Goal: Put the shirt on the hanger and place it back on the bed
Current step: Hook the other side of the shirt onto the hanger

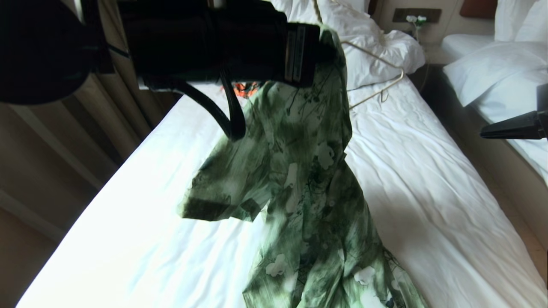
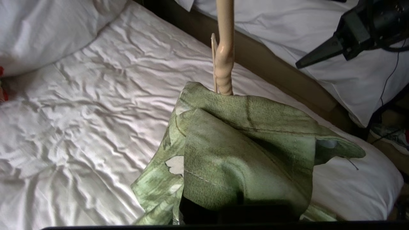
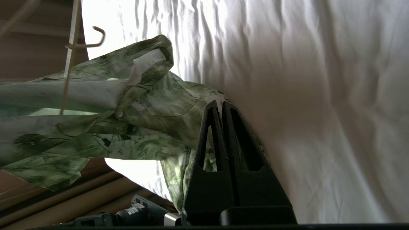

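The green-and-white flowered shirt point(image 1: 308, 179) hangs from my left gripper point(image 1: 322, 50), raised above the bed point(image 1: 428, 192); its lower part trails on the sheet. The fingers are buried in the cloth, shut on the shirt near its top. In the left wrist view the fabric point(image 2: 243, 150) drapes over the gripper, and the cream twisted neck of the hanger point(image 2: 224, 60) sticks out of it. The rest of the hanger point(image 1: 385, 62) juts out past the shirt toward the duvet. My right gripper point(image 3: 220, 103) is shut and empty at the right, beside the bed and clear of the shirt point(image 3: 96, 127).
A bulky white duvet and pillow point(image 1: 376, 47) lie at the head of the bed. A small orange garment point(image 1: 245, 89) shows behind my left arm. A second white bed point(image 1: 496, 68) stands to the right across a narrow gap. Curtains point(image 1: 85, 141) hang along the left.
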